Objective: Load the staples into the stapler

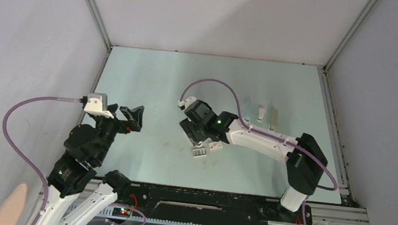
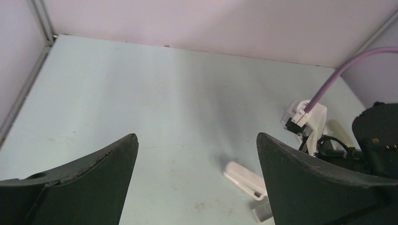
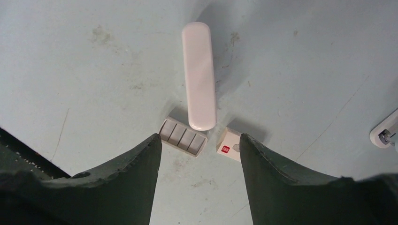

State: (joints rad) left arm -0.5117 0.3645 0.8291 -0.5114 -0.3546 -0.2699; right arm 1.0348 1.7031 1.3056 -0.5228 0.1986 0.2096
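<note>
**Top external view:** the left gripper [image 1: 131,115] is hanging over the left of the table [image 1: 150,79], jaws spread and holding nothing. The right gripper [image 1: 197,137] is hovering mid-table above the staples [image 1: 198,152], which are lying in their white tray. The box sleeve [image 1: 215,145] is lying just beside the tray.

**Left wrist view:** the fingers [image 2: 94,168] are gaping wide. The white stapler [image 2: 244,179], which the right arm is hiding from above, is lying ahead.

**Right wrist view:** the jaws are standing parted and empty over the tray. This view is showing the separate strips, the stapler's end meeting the tray and the sleeve's red mark.
</note>
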